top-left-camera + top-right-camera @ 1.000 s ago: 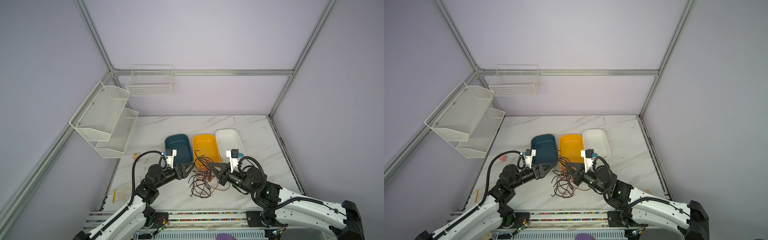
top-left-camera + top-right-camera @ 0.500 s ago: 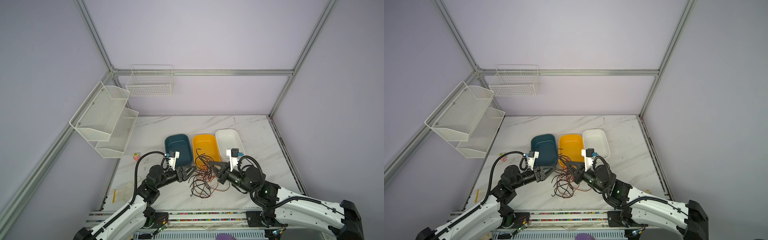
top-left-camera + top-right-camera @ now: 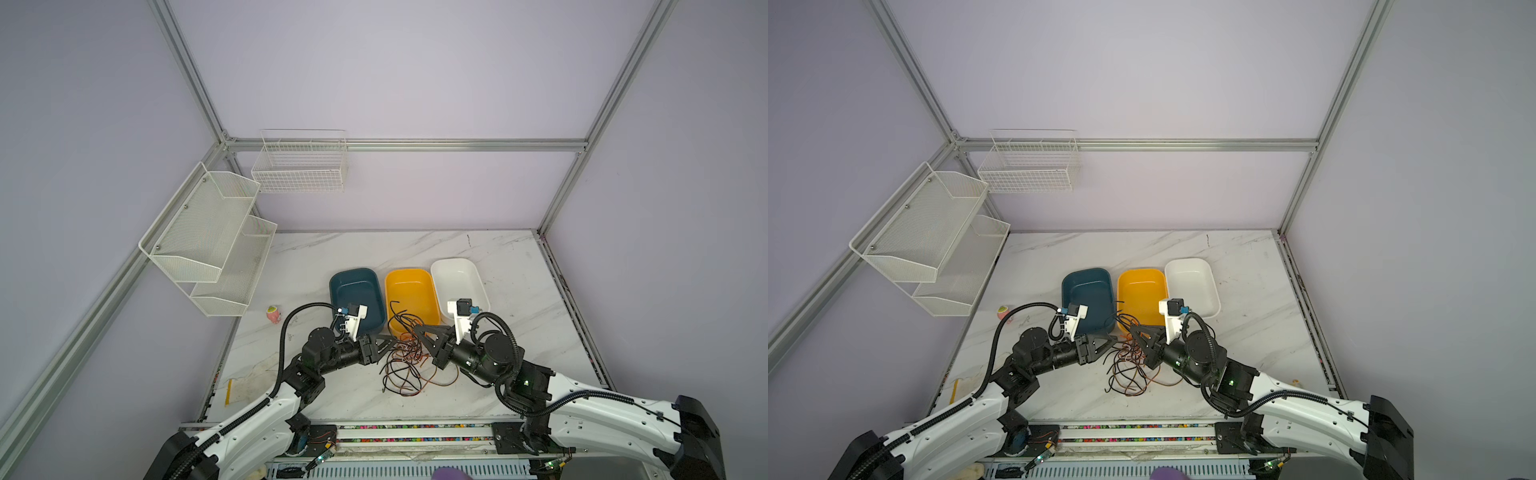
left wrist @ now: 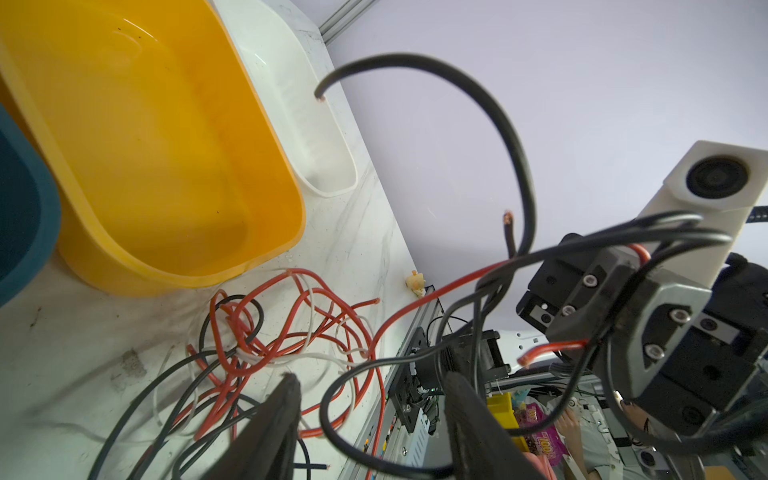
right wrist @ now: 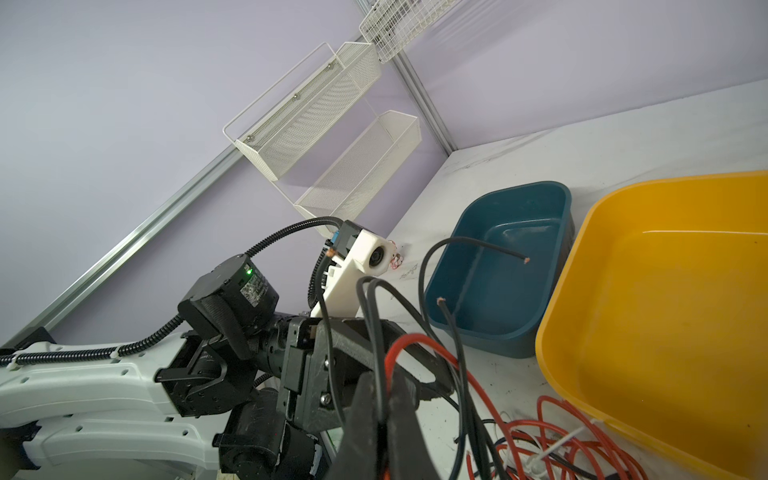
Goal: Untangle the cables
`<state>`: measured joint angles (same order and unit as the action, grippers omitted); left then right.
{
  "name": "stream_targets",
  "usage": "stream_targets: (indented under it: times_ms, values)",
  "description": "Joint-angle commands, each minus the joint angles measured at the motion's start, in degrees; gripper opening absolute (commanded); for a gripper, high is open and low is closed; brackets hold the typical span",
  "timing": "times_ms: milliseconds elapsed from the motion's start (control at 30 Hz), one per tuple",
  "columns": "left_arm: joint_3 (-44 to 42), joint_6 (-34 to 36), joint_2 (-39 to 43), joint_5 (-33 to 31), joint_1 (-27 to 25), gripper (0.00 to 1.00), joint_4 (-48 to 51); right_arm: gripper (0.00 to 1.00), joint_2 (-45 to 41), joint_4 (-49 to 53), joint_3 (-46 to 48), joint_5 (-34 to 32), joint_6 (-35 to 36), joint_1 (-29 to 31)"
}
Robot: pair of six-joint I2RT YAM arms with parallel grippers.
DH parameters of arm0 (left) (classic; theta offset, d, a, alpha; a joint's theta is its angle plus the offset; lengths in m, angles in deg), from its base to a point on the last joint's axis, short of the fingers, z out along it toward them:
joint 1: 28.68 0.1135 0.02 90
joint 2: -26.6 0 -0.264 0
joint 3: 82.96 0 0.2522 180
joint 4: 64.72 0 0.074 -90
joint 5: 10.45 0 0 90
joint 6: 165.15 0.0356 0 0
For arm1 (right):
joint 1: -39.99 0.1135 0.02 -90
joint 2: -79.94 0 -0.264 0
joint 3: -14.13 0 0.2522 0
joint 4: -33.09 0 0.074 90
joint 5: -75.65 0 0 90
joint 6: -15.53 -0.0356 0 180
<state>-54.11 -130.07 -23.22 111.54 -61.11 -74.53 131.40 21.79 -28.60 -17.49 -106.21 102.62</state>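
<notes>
The cables [image 3: 405, 359] [image 3: 1133, 363] lie as a tangle of black, orange-red and white strands in front of the yellow bin. Part of the tangle is lifted. My right gripper [image 3: 417, 330] [image 5: 382, 376] is shut on black and red strands that rise out of the pile. In the left wrist view those strands [image 4: 490, 274] stretch up to it. My left gripper [image 3: 388, 340] [image 4: 372, 378] is at the tangle's left edge with its jaws apart. A black loop [image 4: 332, 415] passes between the fingers without being pinched.
A teal bin [image 3: 353, 272], a yellow bin [image 3: 409, 291] and a white bin [image 3: 455, 274] stand in a row just behind the tangle. A small pink toy [image 3: 273, 313] sits at the table's left edge. Mesh shelves [image 3: 208, 237] and a wire basket [image 3: 299, 166] hang on the walls.
My left gripper has moved right into the tangle's edge and its jaws have narrowed. The right gripper keeps its hold and has barely moved.
</notes>
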Motion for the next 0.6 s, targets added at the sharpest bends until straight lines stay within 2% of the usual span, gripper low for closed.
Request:
stream_targets:
  times_ms: [0, 267, 433, 567]
  values:
    - [0.4, 0.6, -0.4, 1.2, -0.6, 0.49, -3.4, 0.00, 0.6, -4.0, 0.8, 0.7, 0.4, -0.2]
    - [0.8, 1.0, -1.4, 1.0, -1.2, 0.45, -3.6, 0.00, 0.6, -4.1, 1.3, 0.4, 0.5, -0.2]
    - [0.7, 1.1, -1.5, 0.5, -1.3, 0.38, -3.6, 0.00, 0.5, -4.4, 1.8, 0.4, 0.5, -0.2]
    - [0.7, 1.3, -1.5, 0.4, -1.4, 0.23, -3.6, 0.00, 0.1, -4.2, 2.1, 1.0, 0.3, -0.2]
